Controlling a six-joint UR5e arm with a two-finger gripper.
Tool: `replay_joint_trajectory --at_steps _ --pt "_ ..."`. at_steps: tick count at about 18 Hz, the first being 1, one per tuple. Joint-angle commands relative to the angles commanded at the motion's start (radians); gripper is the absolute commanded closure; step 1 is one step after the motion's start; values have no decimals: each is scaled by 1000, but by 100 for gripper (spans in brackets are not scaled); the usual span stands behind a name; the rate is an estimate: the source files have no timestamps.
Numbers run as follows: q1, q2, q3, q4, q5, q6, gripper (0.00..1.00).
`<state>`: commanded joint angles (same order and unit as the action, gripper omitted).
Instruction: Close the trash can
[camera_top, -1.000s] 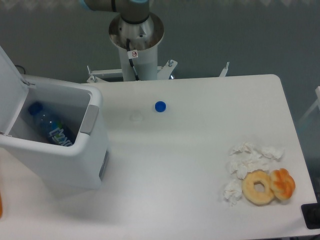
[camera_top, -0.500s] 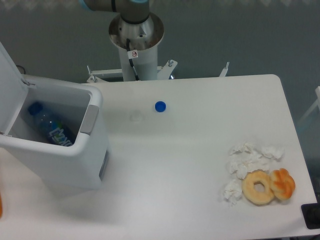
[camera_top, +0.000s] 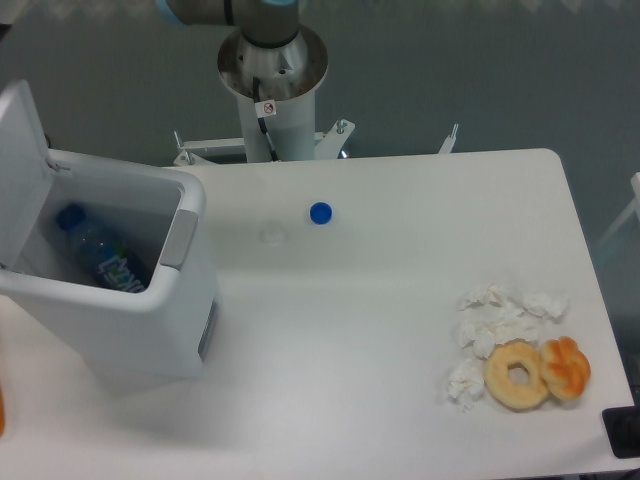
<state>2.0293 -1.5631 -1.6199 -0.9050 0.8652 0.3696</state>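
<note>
At the left edge of the table (camera_top: 400, 330) stands the trash can (camera_top: 130, 320), its lid (camera_top: 22, 170) raised on the far-left side and leaning back from the opening, with a water bottle (camera_top: 105, 262) lying inside and the grey latch tab (camera_top: 180, 240) on the rim facing right. Closing it likely means swinging the lid rightward and down toward that tab. Only the arm's base post (camera_top: 272, 80) shows at top centre; the gripper is out of view, so its state cannot be told.
</note>
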Motion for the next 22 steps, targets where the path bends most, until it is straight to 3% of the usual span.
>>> replay_joint_trajectory --at_steps 13,22 --pt "92 -3 -55 -5 40 132 0" --pt "137 -3 -98 -5 41 134 0"
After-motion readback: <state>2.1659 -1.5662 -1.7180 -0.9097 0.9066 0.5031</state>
